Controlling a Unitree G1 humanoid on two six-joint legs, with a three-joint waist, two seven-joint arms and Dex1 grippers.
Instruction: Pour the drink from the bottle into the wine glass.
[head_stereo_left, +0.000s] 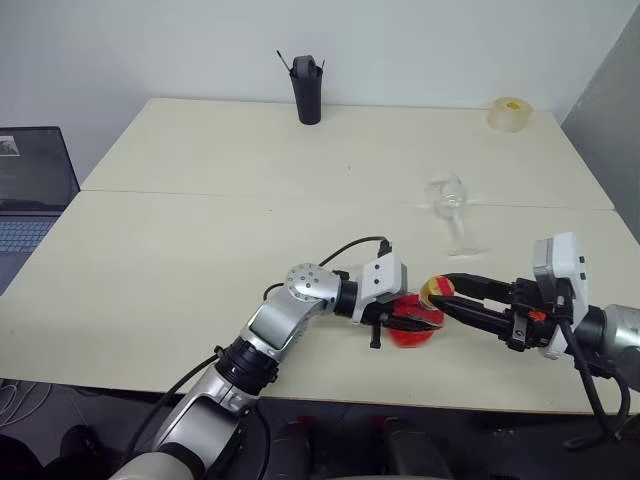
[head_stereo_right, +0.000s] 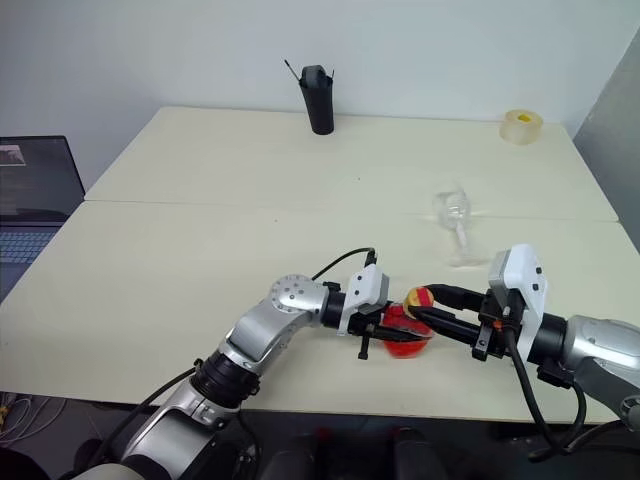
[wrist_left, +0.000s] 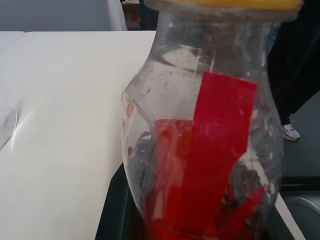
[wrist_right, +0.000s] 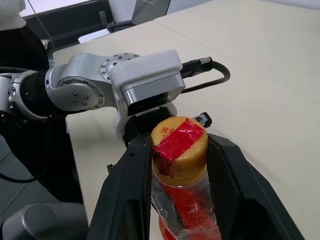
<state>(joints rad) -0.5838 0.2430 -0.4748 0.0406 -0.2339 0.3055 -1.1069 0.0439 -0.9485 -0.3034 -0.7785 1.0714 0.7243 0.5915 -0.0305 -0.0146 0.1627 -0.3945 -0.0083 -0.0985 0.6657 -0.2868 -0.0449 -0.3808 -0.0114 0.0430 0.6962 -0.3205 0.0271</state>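
Note:
The bottle (head_stereo_left: 418, 324) is held just above the table's front part, tilted, with the red-orange drink (wrist_left: 200, 190) pooled in its rounded body. My left gripper (head_stereo_left: 395, 318) is shut on the bottle's body from the left. My right gripper (head_stereo_left: 441, 294) comes in from the right, and its two black fingers (wrist_right: 132, 175) press on either side of the red-and-yellow cap (wrist_right: 179, 147). The wine glass (head_stereo_left: 450, 207) lies on its side, empty, on the table, behind the grippers and slightly to the right, apart from both.
A tall black cup (head_stereo_left: 308, 92) stands at the back of the table, and a roll of tape (head_stereo_left: 511, 113) lies at the back right. An open laptop (head_stereo_left: 30, 190) sits off the table's left side. The table's front edge (head_stereo_left: 400, 400) runs close below the grippers.

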